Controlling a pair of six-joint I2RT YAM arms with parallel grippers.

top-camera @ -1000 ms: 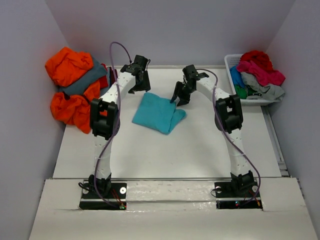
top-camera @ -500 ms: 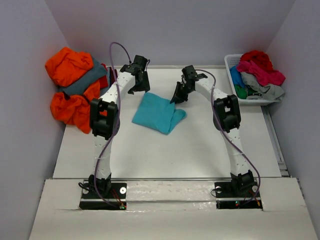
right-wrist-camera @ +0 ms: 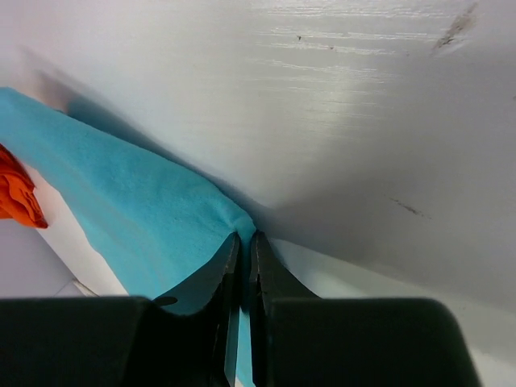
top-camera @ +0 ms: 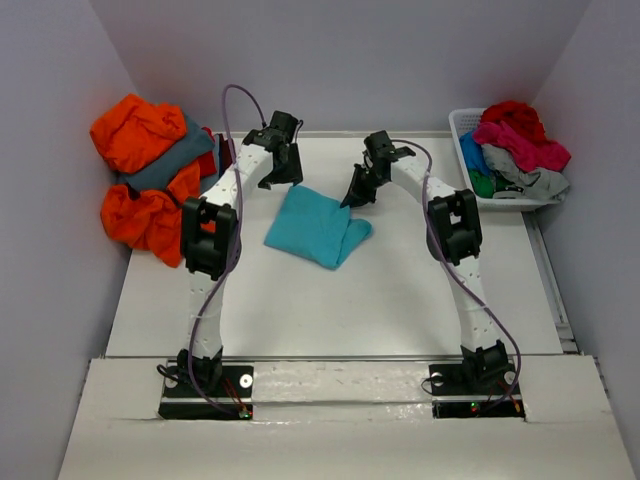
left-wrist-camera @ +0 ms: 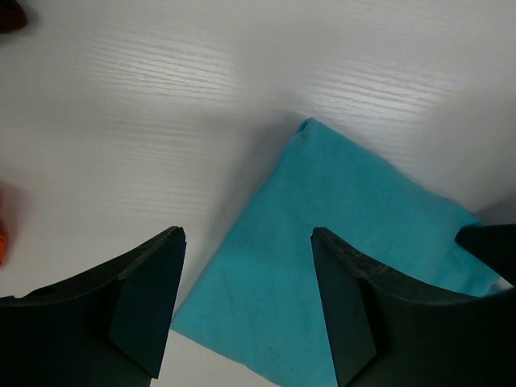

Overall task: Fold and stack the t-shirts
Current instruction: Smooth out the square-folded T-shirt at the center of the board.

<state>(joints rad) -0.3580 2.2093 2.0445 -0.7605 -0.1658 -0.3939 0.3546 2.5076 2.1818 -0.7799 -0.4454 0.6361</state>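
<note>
Right hand (right-wrist-camera: 244, 236) has clamped onto the turquoise t-shirt (top-camera: 315, 228); left hand (left-wrist-camera: 246, 235) stands wide.

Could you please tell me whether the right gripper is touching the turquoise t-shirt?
Touching. The right wrist view shows the right gripper closed on a fold of the turquoise t-shirt, with cloth pinched between its fingertips.

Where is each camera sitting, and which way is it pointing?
Top: above and behind the bases, looking down on the table; the left arm and right arm show whole.
Left wrist: on the left arm, looking down past the left tool, open, at the turquoise shirt.
Right wrist: low over the table, looking along the right tool, shut on the shirt's edge.
Shared: all three show the turquoise shirt.
</note>
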